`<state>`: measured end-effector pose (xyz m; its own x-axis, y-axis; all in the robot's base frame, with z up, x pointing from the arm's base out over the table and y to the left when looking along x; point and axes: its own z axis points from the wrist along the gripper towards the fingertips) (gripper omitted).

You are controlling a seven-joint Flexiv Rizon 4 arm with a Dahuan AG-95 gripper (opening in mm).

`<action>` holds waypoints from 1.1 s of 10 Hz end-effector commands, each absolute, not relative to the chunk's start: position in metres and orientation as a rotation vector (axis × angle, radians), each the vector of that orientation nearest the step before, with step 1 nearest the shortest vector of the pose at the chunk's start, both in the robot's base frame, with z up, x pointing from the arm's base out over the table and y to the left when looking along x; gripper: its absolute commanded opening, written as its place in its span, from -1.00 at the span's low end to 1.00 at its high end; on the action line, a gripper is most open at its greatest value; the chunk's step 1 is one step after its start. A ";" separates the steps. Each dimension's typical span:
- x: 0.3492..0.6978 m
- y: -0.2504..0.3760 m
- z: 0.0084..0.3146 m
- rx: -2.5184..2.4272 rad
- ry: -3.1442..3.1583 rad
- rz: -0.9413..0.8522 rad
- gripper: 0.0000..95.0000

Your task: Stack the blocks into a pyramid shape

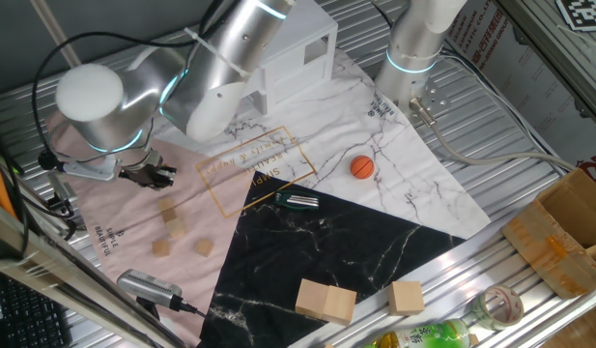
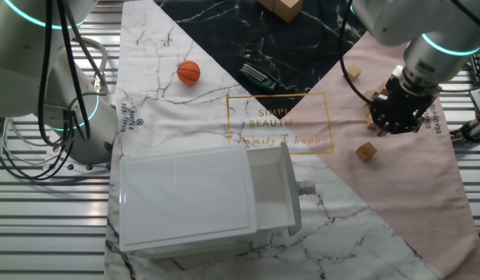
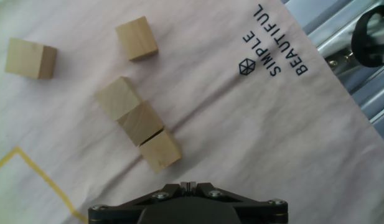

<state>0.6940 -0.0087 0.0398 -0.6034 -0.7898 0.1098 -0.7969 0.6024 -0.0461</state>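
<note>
In the hand view, three small tan blocks lie touching in a slanted row on the pink cloth (image 3: 241, 143): one (image 3: 119, 98), one (image 3: 140, 122) and one (image 3: 160, 149). Two more blocks lie apart at the upper left (image 3: 31, 58) and upper middle (image 3: 136, 38). My gripper (image 3: 187, 185) hovers just below the row's near end, shut with nothing between its fingers. From one fixed view the gripper (image 1: 151, 177) hangs over the cloth above loose blocks (image 1: 174, 227). The other fixed view shows the gripper (image 2: 394, 124) beside a block (image 2: 367, 151).
An orange ball (image 1: 362, 167) and a dark tool (image 1: 298, 201) lie mid-table. Three larger wooden blocks (image 1: 326, 301) (image 1: 407, 297) sit at the near edge. A white drawer box (image 2: 201, 198) stands at the far side. A second arm's base (image 1: 418, 48) rises behind.
</note>
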 end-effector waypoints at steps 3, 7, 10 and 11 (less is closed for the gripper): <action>0.694 -0.008 0.040 1.293 -2.785 0.119 -1.00; 0.684 -0.021 0.043 1.230 -2.829 0.100 -1.00; 0.671 -0.032 0.051 1.188 -2.869 0.080 -1.00; 0.669 -0.031 0.052 1.163 -2.881 0.084 -1.00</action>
<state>0.6681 -0.0308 0.0526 -0.7163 -0.6964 0.0440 -0.6978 0.7156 -0.0324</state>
